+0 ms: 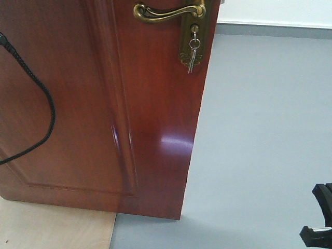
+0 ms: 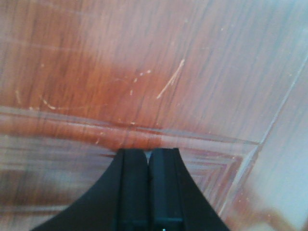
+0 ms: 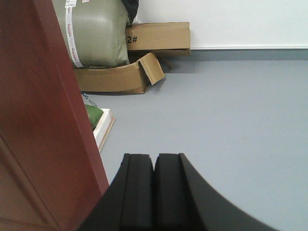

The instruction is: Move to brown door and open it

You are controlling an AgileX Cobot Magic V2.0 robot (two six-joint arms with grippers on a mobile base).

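The brown door (image 1: pixel 98 109) fills the left of the front view, glossy reddish wood with raised moulding. Its brass lever handle (image 1: pixel 168 11) sits at the top, with small silver keys (image 1: pixel 192 54) hanging from the backplate below it. The door's free edge faces right and grey floor shows past it. My left gripper (image 2: pixel 147 153) is shut, its tips close against the scratched door panel (image 2: pixel 159 72). My right gripper (image 3: pixel 154 156) is shut with nothing in it, low beside the door edge (image 3: pixel 57 125), pointing across the floor. A black part of the right arm (image 1: pixel 319 220) shows at bottom right.
A black cable (image 1: pixel 44 98) hangs in front of the door's left part. A light wooden board (image 1: pixel 52 225) lies under the door. Cardboard boxes (image 3: pixel 156 36), a green sack (image 3: pixel 96 31) and a white slab (image 3: pixel 103 126) lie beyond the door near the white wall.
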